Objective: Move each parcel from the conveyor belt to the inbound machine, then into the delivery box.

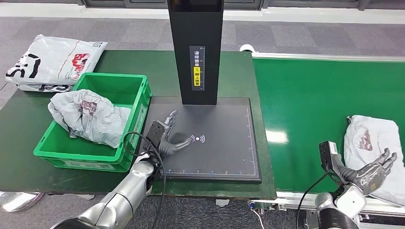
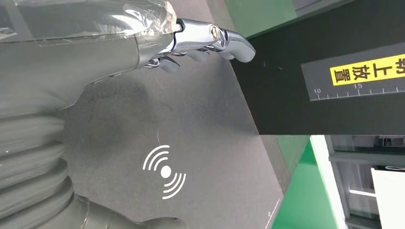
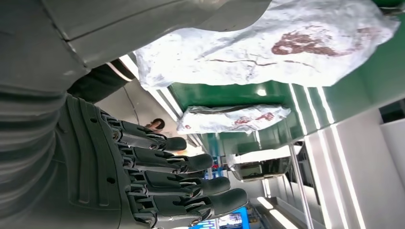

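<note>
Right hand has its fingers spread apart with nothing in them, hovering right at the near edge of the parcel, which lies flat on the belt. I can't tell whether the fingertips touch it. In the wrist view a second parcel sits farther along the belt, beyond the fingers.

The parcel looks like a soft poly mailer: crinkly, light, floppy, and probably slick. My guess is it'll sag and slide if pinched at a corner, so I'd take it across the middle of the bulge, thumb under and fingers over.

Left hand is empty too, fingers loosely apart, hovering over the scanner pad by the wifi-ish mark. Further left of it is the green box, with one parcel already inside.
</note>
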Action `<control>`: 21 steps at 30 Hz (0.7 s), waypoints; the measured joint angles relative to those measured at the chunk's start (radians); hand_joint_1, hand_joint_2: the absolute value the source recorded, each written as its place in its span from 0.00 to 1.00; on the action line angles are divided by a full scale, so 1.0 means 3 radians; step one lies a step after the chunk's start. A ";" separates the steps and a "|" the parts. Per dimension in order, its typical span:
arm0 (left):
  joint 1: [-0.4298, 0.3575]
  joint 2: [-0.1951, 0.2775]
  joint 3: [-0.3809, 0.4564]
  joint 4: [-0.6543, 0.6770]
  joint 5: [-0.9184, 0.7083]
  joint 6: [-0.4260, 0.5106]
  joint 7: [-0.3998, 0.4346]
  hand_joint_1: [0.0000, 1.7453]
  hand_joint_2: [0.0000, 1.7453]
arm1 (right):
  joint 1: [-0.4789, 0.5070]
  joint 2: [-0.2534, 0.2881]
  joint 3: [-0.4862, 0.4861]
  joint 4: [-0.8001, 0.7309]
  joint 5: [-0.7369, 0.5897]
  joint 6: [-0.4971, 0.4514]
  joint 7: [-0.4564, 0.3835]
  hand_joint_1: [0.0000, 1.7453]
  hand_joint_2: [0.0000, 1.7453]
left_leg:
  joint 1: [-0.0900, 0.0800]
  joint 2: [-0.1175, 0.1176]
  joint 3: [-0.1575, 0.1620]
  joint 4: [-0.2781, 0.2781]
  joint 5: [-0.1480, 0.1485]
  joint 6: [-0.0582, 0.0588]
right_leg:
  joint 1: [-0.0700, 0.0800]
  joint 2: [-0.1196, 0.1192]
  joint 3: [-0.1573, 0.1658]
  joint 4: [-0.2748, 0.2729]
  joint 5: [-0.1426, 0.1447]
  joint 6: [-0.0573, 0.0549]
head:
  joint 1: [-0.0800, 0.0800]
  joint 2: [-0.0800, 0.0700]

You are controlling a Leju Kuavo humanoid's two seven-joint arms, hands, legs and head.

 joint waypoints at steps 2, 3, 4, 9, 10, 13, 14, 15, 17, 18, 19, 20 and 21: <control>-0.0005 0.0000 0.0000 0.0008 0.0000 0.0001 0.0001 0.00 1.00 | -0.0011 -0.0015 -0.0004 0.0044 0.0013 0.0000 0.0024 0.00 1.00 | 0.0000 0.0000 0.0000 0.0000 0.0000 0.0000 | 0.0000 0.0000 0.0000 0.0000 0.0000 0.0000 | 0.0000 0.0000; -0.0007 0.0000 0.0000 0.0011 0.0000 0.0002 0.0001 0.00 1.00 | -0.0022 -0.0025 -0.0006 0.0075 0.0026 0.0000 0.0063 0.00 1.00 | 0.0000 0.0000 0.0000 0.0000 0.0000 0.0000 | 0.0000 0.0000 0.0000 0.0000 0.0000 0.0000 | 0.0000 0.0000; -0.0010 0.0000 0.0000 0.0014 0.0001 0.0003 0.0002 0.00 1.00 | -0.0038 -0.0039 -0.0007 0.0125 0.0046 0.0000 0.0127 0.00 1.00 | 0.0000 0.0000 0.0000 0.0000 0.0000 0.0000 | 0.0000 0.0000 0.0000 0.0000 0.0000 0.0000 | 0.0000 0.0000; -0.0018 0.0006 0.0000 0.0015 0.0001 0.0021 0.0003 0.00 1.00 | -0.0210 -0.0179 0.0045 0.0620 0.0139 0.0243 0.0755 0.00 1.00 | 0.0000 -0.0001 -0.0002 0.0000 0.0000 0.0000 | -0.0001 -0.0002 0.0001 0.0000 0.0000 0.0000 | 0.0000 0.0000; -0.0018 0.0009 0.0000 0.0014 0.0001 0.0024 0.0003 0.00 1.00 | -0.0236 -0.0206 0.0069 0.0710 0.0146 0.0308 0.0837 0.00 1.00 | 0.0000 -0.0002 -0.0002 0.0000 0.0000 0.0000 | -0.0001 -0.0002 0.0002 0.0000 0.0000 0.0000 | 0.0000 0.0000; -0.0018 0.0016 0.0000 0.0012 0.0001 0.0028 0.0003 0.00 1.00 | -0.0296 -0.0263 0.0135 0.0915 0.0156 0.0467 0.0941 0.00 1.00 | 0.0000 -0.0002 -0.0002 0.0000 0.0000 0.0000 | -0.0001 -0.0004 0.0002 0.0000 0.0000 0.0000 | 0.0000 0.0000; -0.0018 0.0018 0.0000 0.0010 0.0001 0.0028 0.0004 0.00 1.00 | -0.0313 -0.0276 0.0153 0.0964 0.0156 0.0511 0.0962 0.00 1.00 | 0.0000 -0.0002 -0.0002 0.0000 0.0000 0.0000 | 0.0000 -0.0004 0.0002 0.0000 0.0000 0.0000 | 0.0000 0.0000; -0.0017 0.0020 0.0000 0.0007 0.0001 0.0028 0.0006 0.00 1.00 | -0.0327 -0.0288 0.0169 0.1006 0.0156 0.0549 0.0981 0.00 1.00 | 0.0000 -0.0003 -0.0002 0.0000 0.0000 0.0000 | 0.0000 -0.0005 0.0002 0.0000 0.0000 0.0000 | 0.0000 0.0000; -0.0017 0.0025 0.0000 0.0000 0.0001 0.0029 0.0010 0.00 1.00 | -0.0350 -0.0302 0.0190 0.1065 0.0155 0.0591 0.1004 0.00 1.00 | 0.0000 -0.0003 -0.0002 0.0000 0.0000 0.0000 | 0.0000 -0.0006 0.0002 0.0001 0.0000 0.0000 | 0.0000 0.0000; -0.0017 0.0028 0.0000 -0.0004 0.0001 0.0030 0.0012 0.00 1.00 | -0.0359 -0.0309 0.0199 0.1090 0.0156 0.0606 0.1010 0.00 1.00 | 0.0000 -0.0003 -0.0002 0.0000 0.0000 0.0000 | 0.0000 -0.0006 0.0002 0.0001 0.0000 0.0000 | 0.0000 0.0000; -0.0017 0.0031 0.0000 -0.0005 0.0001 0.0030 0.0013 0.00 1.00 | -0.0366 -0.0314 0.0207 0.1113 0.0156 0.0619 0.1012 0.00 1.00 | 0.0000 -0.0003 -0.0002 0.0000 0.0000 0.0000 | 0.0000 -0.0006 0.0002 0.0001 0.0000 0.0000 | 0.0000 0.0000; -0.0017 0.0033 0.0000 -0.0006 0.0001 0.0031 0.0014 0.00 1.00 | -0.0371 -0.0320 0.0217 0.1133 0.0157 0.0633 0.1014 0.00 1.00 | 0.0000 -0.0003 -0.0002 0.0000 0.0000 0.0000 | 0.0000 -0.0006 0.0002 0.0001 0.0000 0.0000 | 0.0000 0.0000; -0.0017 0.0035 0.0000 -0.0006 0.0001 0.0032 0.0015 0.00 1.00 | -0.0375 -0.0324 0.0227 0.1150 0.0158 0.0643 0.1014 0.00 1.00 | 0.0000 -0.0003 -0.0002 0.0000 0.0000 0.0000 | 0.0000 -0.0006 0.0002 0.0001 0.0000 0.0001 | 0.0000 0.0000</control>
